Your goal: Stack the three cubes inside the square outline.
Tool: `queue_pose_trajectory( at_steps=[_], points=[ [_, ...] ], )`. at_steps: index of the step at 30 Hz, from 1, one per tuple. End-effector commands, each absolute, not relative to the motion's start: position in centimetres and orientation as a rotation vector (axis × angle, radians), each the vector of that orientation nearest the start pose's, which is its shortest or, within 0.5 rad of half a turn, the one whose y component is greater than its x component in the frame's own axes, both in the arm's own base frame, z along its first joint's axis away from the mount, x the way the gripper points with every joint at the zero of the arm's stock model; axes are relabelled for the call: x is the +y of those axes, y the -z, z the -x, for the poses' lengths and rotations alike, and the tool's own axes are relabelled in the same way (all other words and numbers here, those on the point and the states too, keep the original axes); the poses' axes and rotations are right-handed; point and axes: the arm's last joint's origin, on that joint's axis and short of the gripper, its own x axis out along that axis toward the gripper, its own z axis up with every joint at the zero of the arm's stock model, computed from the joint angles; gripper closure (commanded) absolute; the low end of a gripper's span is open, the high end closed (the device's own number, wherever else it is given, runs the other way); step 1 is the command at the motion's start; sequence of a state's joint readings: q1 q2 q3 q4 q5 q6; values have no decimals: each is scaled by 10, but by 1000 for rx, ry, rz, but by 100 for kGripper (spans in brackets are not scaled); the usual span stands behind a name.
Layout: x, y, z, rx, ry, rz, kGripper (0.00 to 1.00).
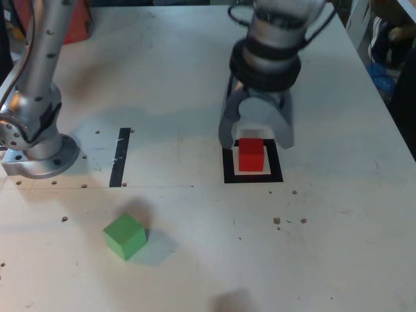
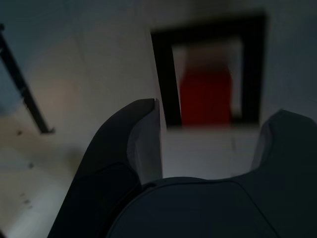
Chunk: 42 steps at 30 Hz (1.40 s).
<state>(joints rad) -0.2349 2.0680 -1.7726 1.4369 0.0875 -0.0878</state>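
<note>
A: Where's the red cube [image 1: 251,155]?
B: I see it inside the square outline [image 1: 228,170]. Gripper [image 1: 256,138] spread wide just above it — gripping nothing. Green cube [image 1: 125,236] sits well apart.

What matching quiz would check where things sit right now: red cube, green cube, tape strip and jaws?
Things:
1. red cube
2. green cube
3. black tape strip
4. gripper

Places:
A. near the arm's base
B. bare table, near front edge
C. inside the square outline
D. jaws open, just behind the outline

Pairs: 1-C, 2-B, 3-A, 4-D
</note>
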Motion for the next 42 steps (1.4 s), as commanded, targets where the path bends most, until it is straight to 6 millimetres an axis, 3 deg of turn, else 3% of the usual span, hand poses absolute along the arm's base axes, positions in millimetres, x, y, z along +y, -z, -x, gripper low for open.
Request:
queue_pose_trajectory(
  at_steps=[1, 5, 8, 16, 21, 26, 33, 42],
  points=[
    [-101, -300, -361, 1673, 89, -247, 2],
    [-158, -323, -348, 1590, 242, -343, 0],
    [-206, -327, -328, 1573, 354, -419, 0],
    [-302, -316, -265, 1564, 527, -657, 0],
    [-344, -306, -222, 1489, 666, -898, 1],
    [-384, -277, -201, 1458, 768, -1048, 2],
    [-416, -234, -203, 1464, 808, -1130, 3],
    [-419, -240, -221, 1391, 808, -1170, 3]
  ],
)
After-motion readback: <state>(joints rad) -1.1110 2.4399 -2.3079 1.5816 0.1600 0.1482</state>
